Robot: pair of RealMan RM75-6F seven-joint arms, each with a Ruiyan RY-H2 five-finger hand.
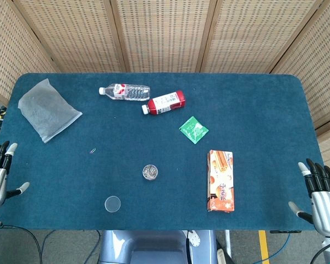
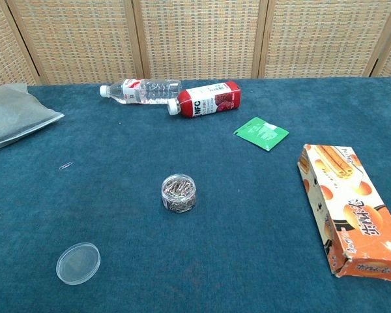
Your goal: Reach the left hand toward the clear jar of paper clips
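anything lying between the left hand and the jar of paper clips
Mostly bare blue cloth in the head view. The clear lid sits just below the line from the left hand to the jar; a stray clip lies above it.

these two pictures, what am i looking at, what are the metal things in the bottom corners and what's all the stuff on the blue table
The metal things are a robot's two mechanical hands. The head view looks down from its head: the left hand and right hand sit at the near corners of the teal cloth-covered table, fingers apart, holding nothing. The chest view is a lower camera; it shows no hands.

On the table lie a small clear round jar of paper clips, open, its clear round lid lying apart, one loose paper clip, a grey plastic bag, a clear water bottle and a red-labelled bottle on their sides, a green packet, and an orange snack box.
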